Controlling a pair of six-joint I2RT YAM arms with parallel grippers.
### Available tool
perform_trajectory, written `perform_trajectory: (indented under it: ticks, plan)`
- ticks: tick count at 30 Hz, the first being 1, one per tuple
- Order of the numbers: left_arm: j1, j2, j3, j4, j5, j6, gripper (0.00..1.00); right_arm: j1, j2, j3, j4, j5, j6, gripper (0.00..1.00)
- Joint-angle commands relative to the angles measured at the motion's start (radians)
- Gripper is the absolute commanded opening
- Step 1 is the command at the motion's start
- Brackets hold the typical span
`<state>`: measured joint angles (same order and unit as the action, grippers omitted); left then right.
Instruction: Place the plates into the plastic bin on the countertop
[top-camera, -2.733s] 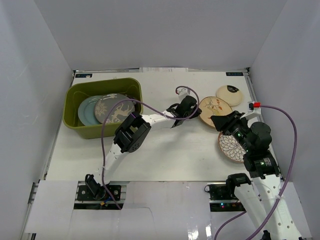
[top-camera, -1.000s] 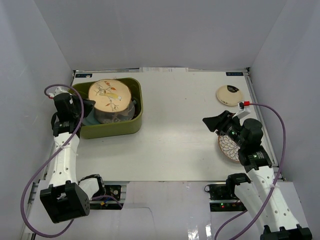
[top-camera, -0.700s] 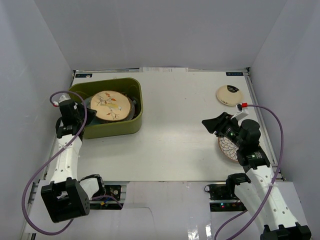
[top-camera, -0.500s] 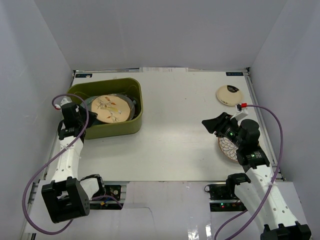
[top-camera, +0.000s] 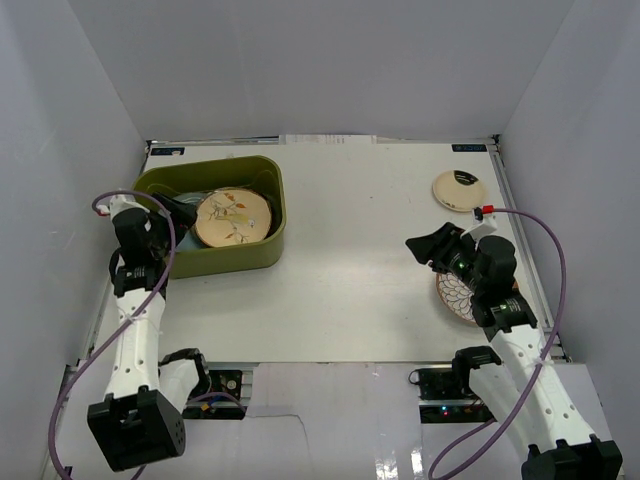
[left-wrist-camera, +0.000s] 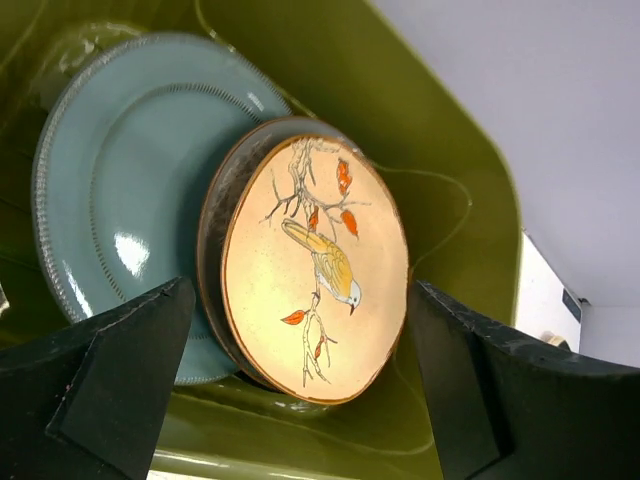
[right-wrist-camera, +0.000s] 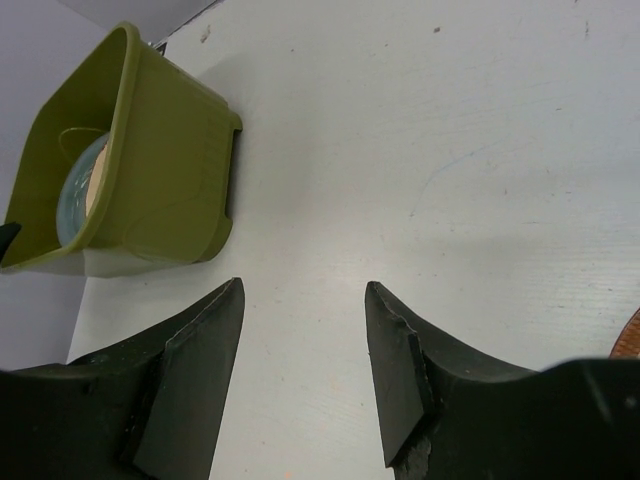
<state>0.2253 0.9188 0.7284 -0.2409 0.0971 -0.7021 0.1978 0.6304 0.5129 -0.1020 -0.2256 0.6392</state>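
Observation:
The olive-green plastic bin (top-camera: 215, 262) stands at the left of the countertop (top-camera: 350, 280). Inside it the cream leaf-and-bird plate (top-camera: 233, 218) rests tilted on a dark plate (left-wrist-camera: 213, 195) and a blue-grey plate (left-wrist-camera: 110, 210). My left gripper (top-camera: 178, 212) hangs over the bin's left end, open, its fingers (left-wrist-camera: 110, 380) wide on either side of the bird plate (left-wrist-camera: 315, 270) and off it. My right gripper (top-camera: 432, 246) is open and empty above bare table, just left of the brown-rimmed petal plate (top-camera: 460, 298). A small cream plate (top-camera: 459, 190) lies at the back right.
White walls enclose the table on three sides. In the right wrist view the bin (right-wrist-camera: 150, 170) is far off at the upper left, and the petal plate's rim (right-wrist-camera: 632, 338) shows at the right edge. Purple cables trail from both wrists.
My left gripper has opened and let go of the bird plate, which has gone from the table onto the stack in the bin. The right arm has barely moved.

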Motion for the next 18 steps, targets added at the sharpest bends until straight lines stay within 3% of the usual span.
perform_trajectory:
  ticks: [1, 14, 18]
  plan:
    - [0.002, -0.052, 0.072, -0.023, 0.003, 0.036, 0.98, 0.005, 0.009, 0.024, 0.028, 0.051, -0.019, 0.58]
    - [-0.058, -0.156, 0.287, -0.074, 0.164, 0.090, 0.98, 0.003, 0.129, 0.070, 0.065, 0.186, -0.018, 0.58]
    - [-0.099, -0.172, 0.299, -0.035, 0.321, 0.060, 0.98, 0.002, 0.173, 0.105, 0.070, 0.300, -0.019, 0.58]
